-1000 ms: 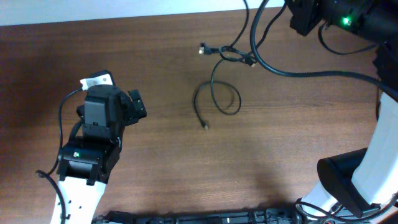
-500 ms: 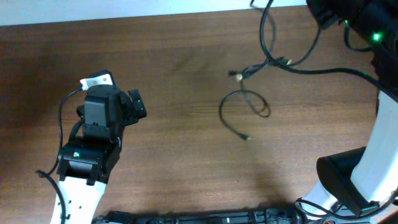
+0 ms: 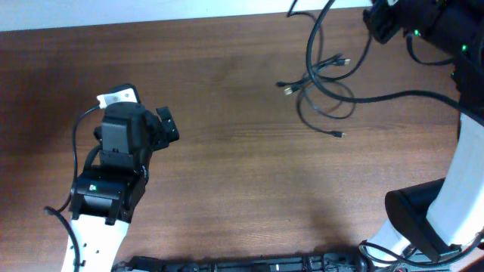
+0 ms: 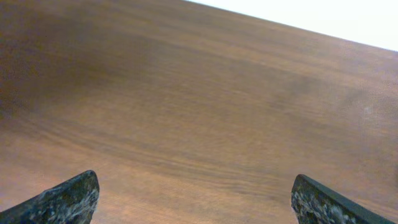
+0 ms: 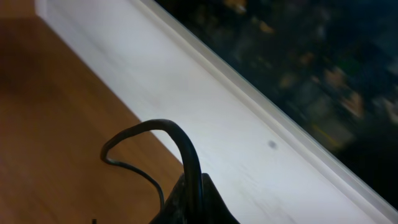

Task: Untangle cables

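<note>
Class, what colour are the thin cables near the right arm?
Black. The cables show best in the overhead view.

Black cables (image 3: 316,85) — brown wood-grain table (image 3: 227,174)

Our right hand (image 5: 194,198), low in the frame, is pinched tight on the cables (image 5: 176,132). We see a black cord rise from its grip, arch over to the left and bend back down. From there a thinner strand trails back toward the hand. The brown wooden bench (image 5: 50,118) fills the left of the picture. A pale white strip (image 5: 249,149) runs diagonally along the bench's edge, and beyond it all is dark and blurred.
</note>
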